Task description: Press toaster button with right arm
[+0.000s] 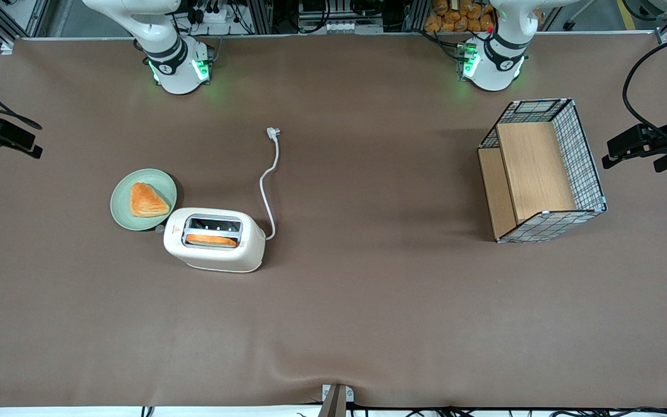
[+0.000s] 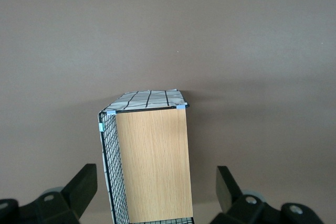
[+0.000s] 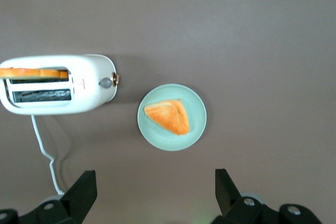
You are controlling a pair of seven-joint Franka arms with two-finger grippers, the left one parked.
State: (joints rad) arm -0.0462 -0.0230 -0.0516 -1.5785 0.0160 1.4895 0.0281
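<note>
The cream-white toaster (image 1: 215, 240) lies on the brown table, with an orange slice of toast (image 1: 211, 240) in the slot nearer the front camera. Its button (image 1: 160, 229) is a small greyish nub on the narrow end by the red triangle mark, facing a green plate. In the right wrist view the toaster (image 3: 79, 85) and its button (image 3: 106, 82) show from above. My right gripper (image 3: 156, 195) hangs high above the table, open and empty, well apart from the toaster. It is at the left edge of the front view; the arm's base (image 1: 177, 63) shows there too.
A green plate (image 1: 122, 211) with a triangular pastry (image 1: 147, 200) lies beside the button end, almost touching the toaster. The white cord (image 1: 270, 185) runs from the toaster to its plug (image 1: 273, 132). A wire basket holding a wooden box (image 1: 542, 171) stands toward the parked arm's end.
</note>
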